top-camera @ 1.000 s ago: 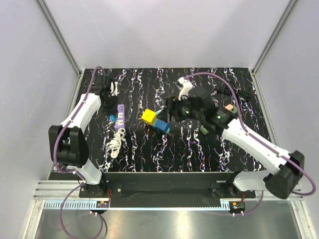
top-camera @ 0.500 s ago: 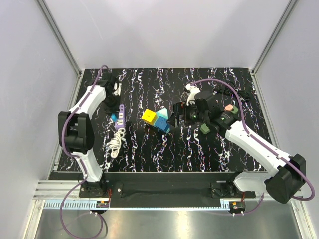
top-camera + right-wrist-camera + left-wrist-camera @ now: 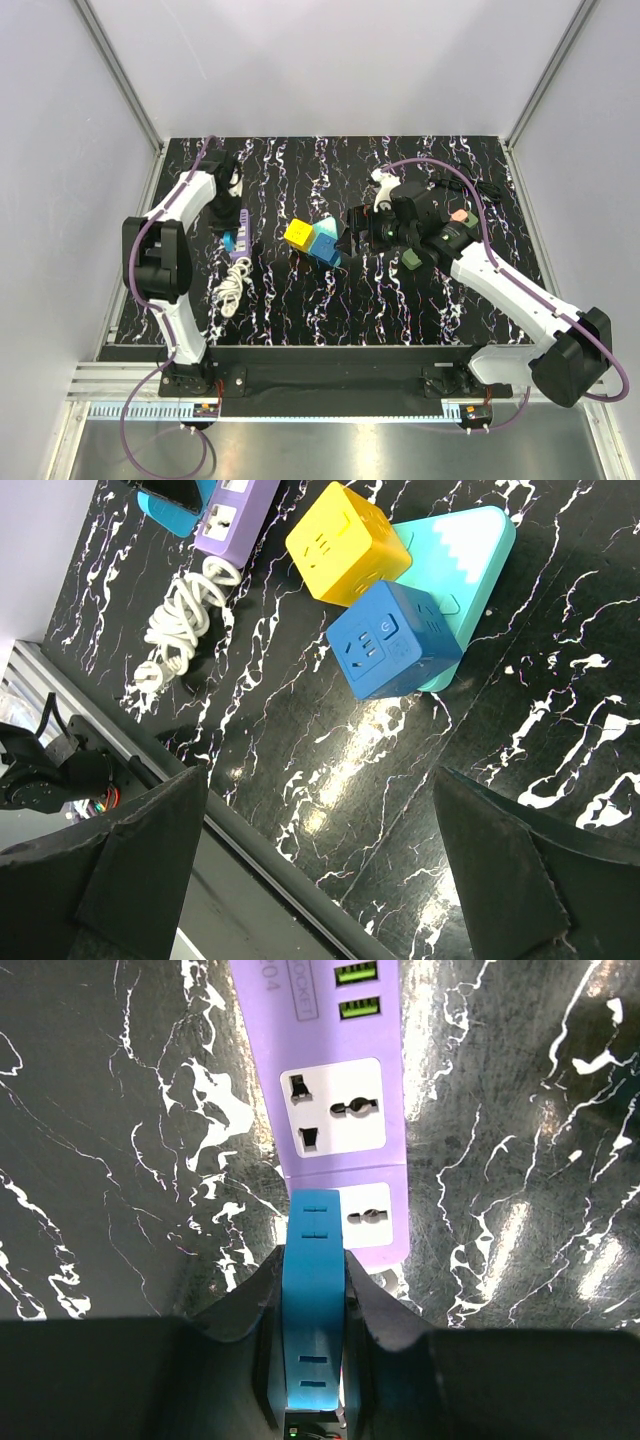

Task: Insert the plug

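A purple power strip (image 3: 335, 1090) lies on the black marbled table, also in the top view (image 3: 240, 232) and the right wrist view (image 3: 232, 518). My left gripper (image 3: 315, 1260) is shut on a blue plug (image 3: 315, 1310), whose front end sits over the strip's nearest white socket (image 3: 368, 1215). In the top view the left gripper (image 3: 226, 200) is at the strip's left side. My right gripper (image 3: 350, 240) is open and empty, hovering beside the blue cube (image 3: 392, 640), well away from the strip.
A yellow cube (image 3: 299, 235), a blue cube (image 3: 325, 252) and a teal triangular block (image 3: 462, 555) sit mid-table. A coiled white cord (image 3: 234, 285) lies near the strip. Small green and orange blocks (image 3: 412, 260) lie near the right arm.
The left arm has swung its elbow in toward the table and its gripper sits at the strip's left side. The right gripper has drawn back right from the cubes.
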Controlling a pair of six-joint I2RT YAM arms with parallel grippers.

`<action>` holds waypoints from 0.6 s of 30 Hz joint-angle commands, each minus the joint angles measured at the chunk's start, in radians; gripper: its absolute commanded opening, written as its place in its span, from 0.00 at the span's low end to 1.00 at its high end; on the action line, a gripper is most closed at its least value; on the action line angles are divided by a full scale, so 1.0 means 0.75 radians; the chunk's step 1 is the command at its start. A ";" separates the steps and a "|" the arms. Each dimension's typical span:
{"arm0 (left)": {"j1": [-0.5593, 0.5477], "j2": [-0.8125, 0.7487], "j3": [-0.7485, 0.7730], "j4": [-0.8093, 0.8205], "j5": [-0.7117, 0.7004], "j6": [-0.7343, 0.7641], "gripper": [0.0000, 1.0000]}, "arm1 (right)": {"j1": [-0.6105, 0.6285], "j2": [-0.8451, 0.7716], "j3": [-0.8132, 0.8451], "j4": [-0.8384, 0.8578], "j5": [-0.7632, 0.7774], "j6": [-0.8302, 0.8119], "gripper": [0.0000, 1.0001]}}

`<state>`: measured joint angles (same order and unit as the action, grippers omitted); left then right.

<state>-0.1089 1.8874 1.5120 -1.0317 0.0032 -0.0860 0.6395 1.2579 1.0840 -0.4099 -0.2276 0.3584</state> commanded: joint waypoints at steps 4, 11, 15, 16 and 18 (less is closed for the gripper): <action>-0.010 0.032 0.050 -0.007 -0.041 -0.043 0.00 | -0.012 0.004 -0.005 0.047 -0.020 -0.022 1.00; -0.023 0.001 -0.011 0.068 -0.011 -0.082 0.00 | -0.012 -0.002 -0.016 0.054 -0.024 -0.020 1.00; -0.025 -0.011 -0.065 0.120 0.037 -0.108 0.00 | -0.012 0.000 -0.022 0.060 -0.030 -0.020 1.00; -0.025 -0.011 -0.083 0.130 0.035 -0.112 0.00 | -0.012 0.002 -0.024 0.060 -0.030 -0.018 1.00; -0.029 -0.009 -0.103 0.148 0.030 -0.120 0.00 | -0.014 0.002 -0.026 0.062 -0.032 -0.016 1.00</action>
<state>-0.1211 1.8969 1.4708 -0.9833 0.0040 -0.1532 0.6384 1.2591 1.0657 -0.4061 -0.2306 0.3584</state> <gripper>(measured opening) 0.242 0.994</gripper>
